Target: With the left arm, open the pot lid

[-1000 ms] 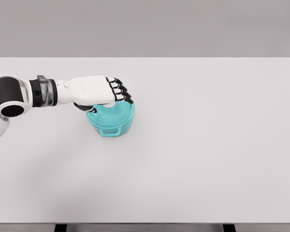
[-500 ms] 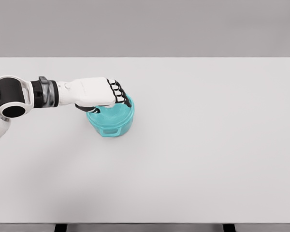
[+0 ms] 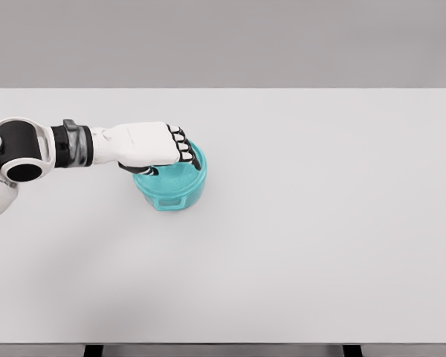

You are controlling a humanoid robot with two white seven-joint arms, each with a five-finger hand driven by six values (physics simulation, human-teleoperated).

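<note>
While the left hand [image 3: 152, 145] sits on top of the pot [image 3: 171, 184], most of the pot's top is hidden under it. Nearest to us is the front wall of the teal pot, with a small handle sticking out low down, just below the hand. A bit further back is the lid [image 3: 180, 172], which shows as a lighter teal patch under the knuckles. The fingers [image 3: 183, 146] are curled down together over the far rim, and the thumb is tucked under the palm. It looks like they are closed on the lid, but the place where they touch is hidden, so I cannot tell for sure. Behind the hand the white table [image 3: 320, 193] runs on to its far edge. The right arm is not seen at all.

To do this step well, I think the hand should keep a firm squeeze and lift straight up, slowly. If it pulls sideways, the pot may slide or tip. The lid should go up flat and clear the rim before it moves away.
</note>
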